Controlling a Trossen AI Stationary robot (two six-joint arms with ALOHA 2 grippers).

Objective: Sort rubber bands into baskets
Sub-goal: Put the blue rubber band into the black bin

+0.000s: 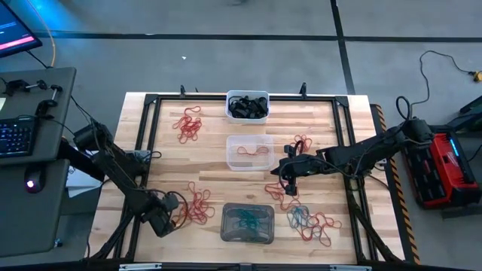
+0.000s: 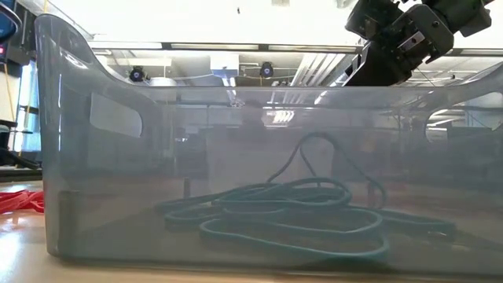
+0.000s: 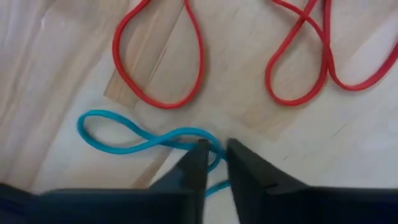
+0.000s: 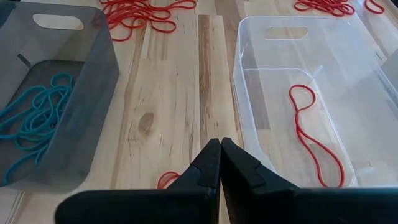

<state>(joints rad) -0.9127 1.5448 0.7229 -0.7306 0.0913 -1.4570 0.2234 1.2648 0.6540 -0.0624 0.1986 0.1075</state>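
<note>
Left gripper (image 3: 212, 155) low over the table's near left part, fingers (image 3: 194, 163) narrowly apart astride a teal band (image 3: 134, 138) lying flat on the wood; impossible to tell whether pinched or merely straddled. Two red bands (image 3: 163, 59) just beyond on the boards. Right gripper (image 4: 220, 155) clenched on nothing, hovering above the table between the grey basket (image 4: 102, 81) and the clear basket (image 4: 249, 87), a red loop (image 4: 166, 180) under its tip. Teal bands (image 4: 31, 118) heaped in the grey basket, one red band (image 4: 311, 134) in the clear one. From above: white basket (image 1: 248, 96) at the far edge, filled with black bands (image 1: 248, 107); clear basket mid-table, grey basket at the near edge. Red piles (image 1: 187, 124) at far left, near the left gripper, and by the right gripper; a mixed red and teal pile (image 1: 309, 222) right of the grey basket.
</note>
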